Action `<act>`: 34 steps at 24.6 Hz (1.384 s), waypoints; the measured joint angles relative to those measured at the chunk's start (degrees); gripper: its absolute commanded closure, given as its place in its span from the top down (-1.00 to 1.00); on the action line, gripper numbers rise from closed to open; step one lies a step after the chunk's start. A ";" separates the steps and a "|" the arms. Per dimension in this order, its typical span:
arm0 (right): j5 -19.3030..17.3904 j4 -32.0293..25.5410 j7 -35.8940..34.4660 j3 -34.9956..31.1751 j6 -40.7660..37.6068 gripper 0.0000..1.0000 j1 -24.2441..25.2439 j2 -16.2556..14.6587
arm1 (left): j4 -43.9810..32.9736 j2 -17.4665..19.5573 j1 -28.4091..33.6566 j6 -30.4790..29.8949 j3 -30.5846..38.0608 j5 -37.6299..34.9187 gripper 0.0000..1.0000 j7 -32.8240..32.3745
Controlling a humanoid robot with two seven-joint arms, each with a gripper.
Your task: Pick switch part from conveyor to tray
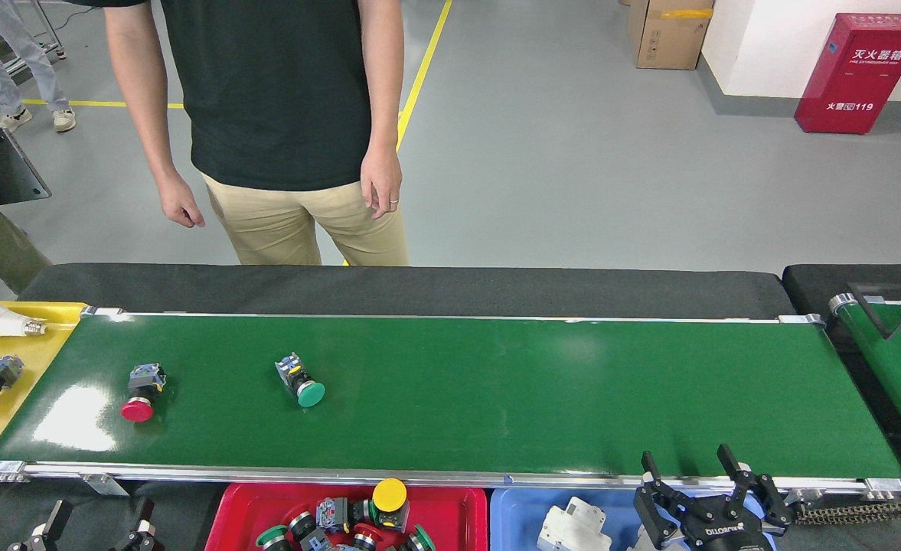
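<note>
Green switch (300,380) lies on conveyor (496,383), cap toward 5 o'clock. Red switch (141,392) at its 9 o'clock. Red tray (228,513) below. Both claws, left (90,528) and right (706,490), spread apart, empty.

The long glossy dark-green conveyor belt (496,383) carries a red-capped push-button switch (141,389) and a green-capped push-button switch (300,380), both well left of the right gripper (693,474)'s spread jaws.
</note>
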 measured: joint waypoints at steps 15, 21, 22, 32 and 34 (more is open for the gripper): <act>-0.36 -0.02 -5.22 -6.16 0.12 1.00 0.16 0.01 | 18.09 -0.17 -24.30 1.22 -12.17 -0.92 0.98 -14.82; -0.37 -0.01 -5.23 -6.19 0.14 1.00 0.53 0.35 | 30.95 -0.12 -34.99 10.83 -14.48 -2.13 0.94 -15.11; -0.37 -0.01 -5.23 -6.17 0.14 1.00 0.54 0.54 | 32.96 -0.02 -36.62 13.02 -14.58 -2.18 0.87 -14.98; -0.37 -0.01 -5.23 -6.13 0.34 1.00 0.58 0.65 | 39.07 2.17 -39.96 21.78 -17.92 -2.08 -0.91 -13.99; -0.37 -0.01 -5.23 -6.13 0.31 1.00 0.82 0.65 | 39.00 2.26 -39.95 21.89 -17.91 -1.96 -0.91 -13.97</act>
